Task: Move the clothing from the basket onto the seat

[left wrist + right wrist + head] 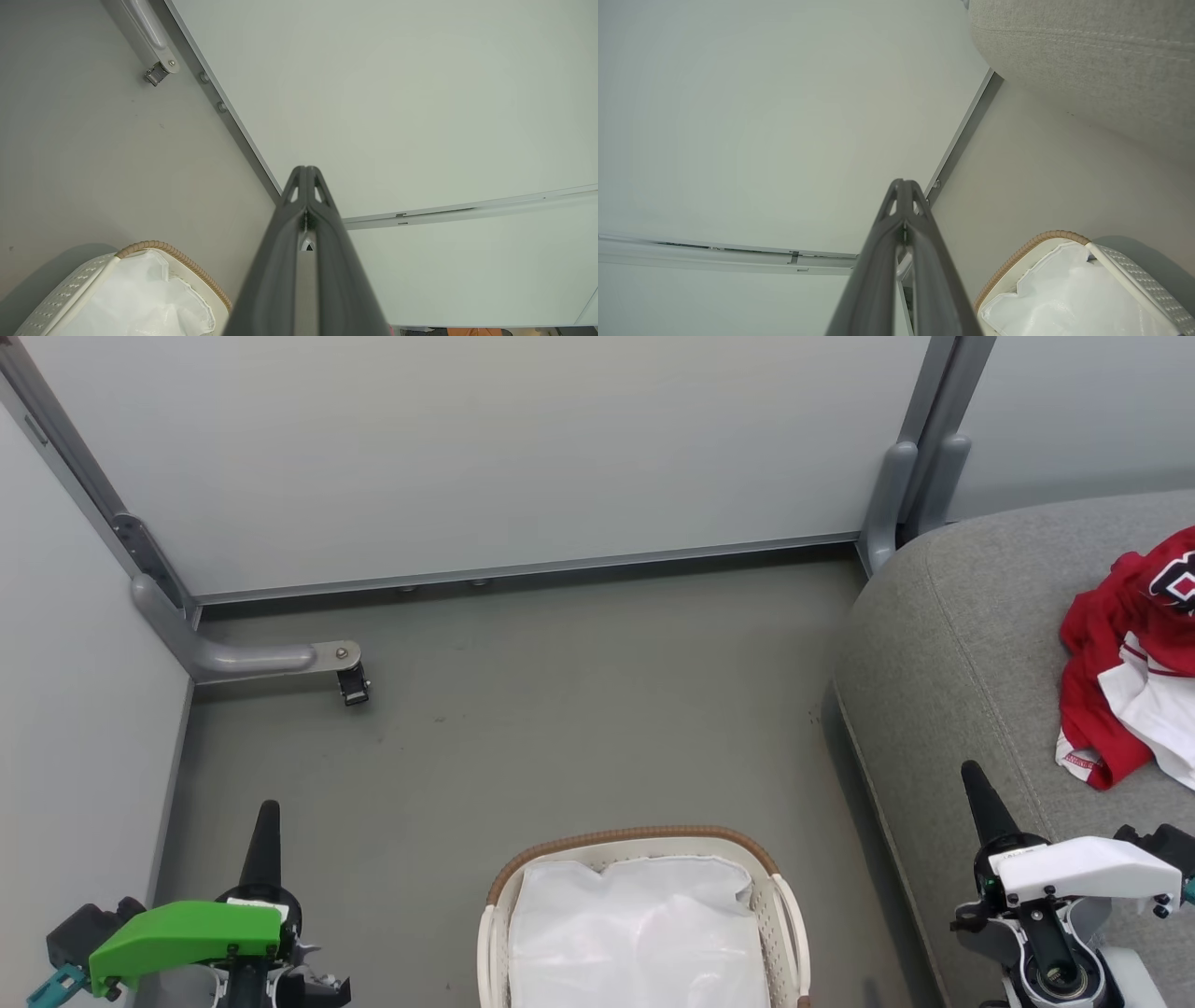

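Note:
The red and white clothing lies crumpled on the grey seat at the right edge of the head view. The white basket with its brown rim stands on the floor at bottom centre, holding just the plain white liner sheet. My left gripper is shut and empty at lower left, away from the basket. My right gripper is shut and empty over the seat's front edge, below and left of the clothing. In the wrist views the left gripper and right gripper point at the pale wall, with the basket low in each.
Pale partition walls close the space at the back and left. A grey metal bracket with a small black caster juts onto the grey floor at left. A grey post stands by the seat's back corner.

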Available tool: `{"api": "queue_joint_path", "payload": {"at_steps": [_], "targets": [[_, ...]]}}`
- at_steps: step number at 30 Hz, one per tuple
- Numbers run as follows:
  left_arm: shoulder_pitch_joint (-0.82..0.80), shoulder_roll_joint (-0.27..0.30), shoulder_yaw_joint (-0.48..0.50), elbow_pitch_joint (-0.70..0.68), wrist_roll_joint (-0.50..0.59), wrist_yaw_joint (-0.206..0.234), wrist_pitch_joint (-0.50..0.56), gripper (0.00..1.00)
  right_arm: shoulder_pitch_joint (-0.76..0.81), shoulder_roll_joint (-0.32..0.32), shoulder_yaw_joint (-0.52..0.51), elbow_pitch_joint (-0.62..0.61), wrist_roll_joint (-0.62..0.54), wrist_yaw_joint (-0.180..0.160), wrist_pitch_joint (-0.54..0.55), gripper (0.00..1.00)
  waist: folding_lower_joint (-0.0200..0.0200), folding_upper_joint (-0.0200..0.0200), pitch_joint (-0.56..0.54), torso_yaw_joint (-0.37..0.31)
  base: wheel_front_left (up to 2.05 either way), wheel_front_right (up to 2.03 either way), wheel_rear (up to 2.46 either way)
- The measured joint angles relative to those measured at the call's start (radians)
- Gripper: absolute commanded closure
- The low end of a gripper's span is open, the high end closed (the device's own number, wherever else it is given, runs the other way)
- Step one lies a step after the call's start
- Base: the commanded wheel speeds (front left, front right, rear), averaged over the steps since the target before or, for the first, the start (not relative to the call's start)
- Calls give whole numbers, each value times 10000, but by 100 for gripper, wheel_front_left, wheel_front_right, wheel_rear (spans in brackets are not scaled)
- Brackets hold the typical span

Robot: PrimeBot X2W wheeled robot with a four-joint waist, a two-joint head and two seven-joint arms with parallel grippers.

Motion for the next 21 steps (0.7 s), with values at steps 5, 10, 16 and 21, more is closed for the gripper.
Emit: {"api": "queue_joint_path", "payload": {"at_steps": [5, 10, 16, 21], "targets": [[-22, 2, 56, -42, -385, -8, 104, 100, 28, -2, -36, -67, 420, 0, 100, 100, 0, 0, -30, 8, 0, 0, 0], [-94, 4, 119, -111, -794, -23, 230, 100, 35, -6, -75, -136, 859, 0, 221, 100, 0, 0, -62, 17, 0, 0, 0], [-99, 6, 188, -174, -1248, -58, 353, 100, 44, -8, -117, -207, 1323, 0, 349, 100, 0, 0, -99, 26, 0, 0, 0], [-109, 8, 234, -226, -1607, -88, 453, 100, 69, -10, -153, -268, 1705, -2, 451, 100, 0, 0, -131, 35, 0, 0, 0]]}}
